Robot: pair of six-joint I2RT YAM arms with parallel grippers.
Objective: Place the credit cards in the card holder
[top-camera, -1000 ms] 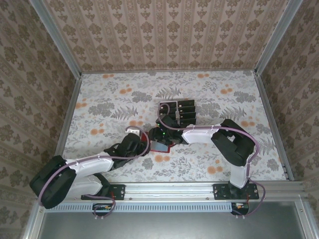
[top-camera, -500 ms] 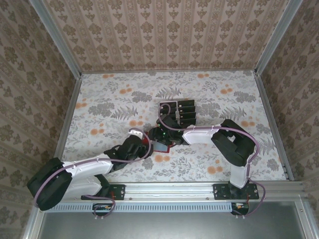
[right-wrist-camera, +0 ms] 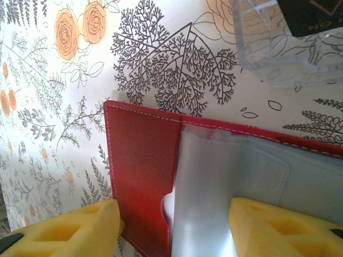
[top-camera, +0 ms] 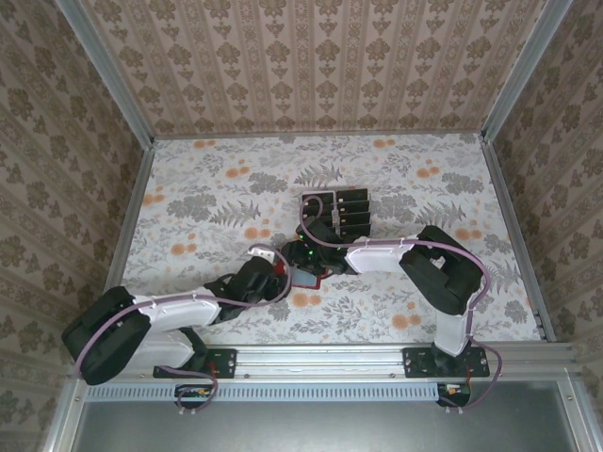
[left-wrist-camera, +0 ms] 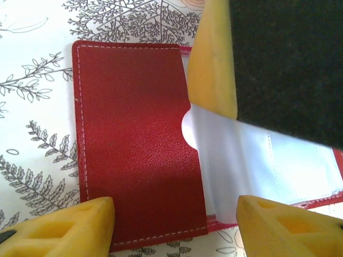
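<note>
The card holder (top-camera: 309, 276) is a red wallet lying open on the flowered table. Its red flap (left-wrist-camera: 136, 144) is on the left and its clear pockets (left-wrist-camera: 252, 160) on the right. My left gripper (left-wrist-camera: 177, 230) hovers open over the wallet's near edge, holding nothing. My right gripper (right-wrist-camera: 174, 230) is open too. One of its fingers (right-wrist-camera: 69, 230) sits at the edge of the red flap (right-wrist-camera: 139, 171) and the other on the clear pockets (right-wrist-camera: 241, 176). The right gripper's yellow finger (left-wrist-camera: 214, 59) crosses the left wrist view. Black credit cards (top-camera: 341, 209) stand in a clear rack behind the wallet.
The clear plastic rack (right-wrist-camera: 278, 53), with a black card corner (right-wrist-camera: 311, 13) in it, stands just beyond the wallet. Both arms meet over the wallet at mid-table (top-camera: 287, 264). Patterned walls (top-camera: 311, 66) enclose the table on three sides.
My left gripper has moved right and forward, closer over the wallet, and its jaws have spread slightly. The right arm and the wallet have stayed put.
</note>
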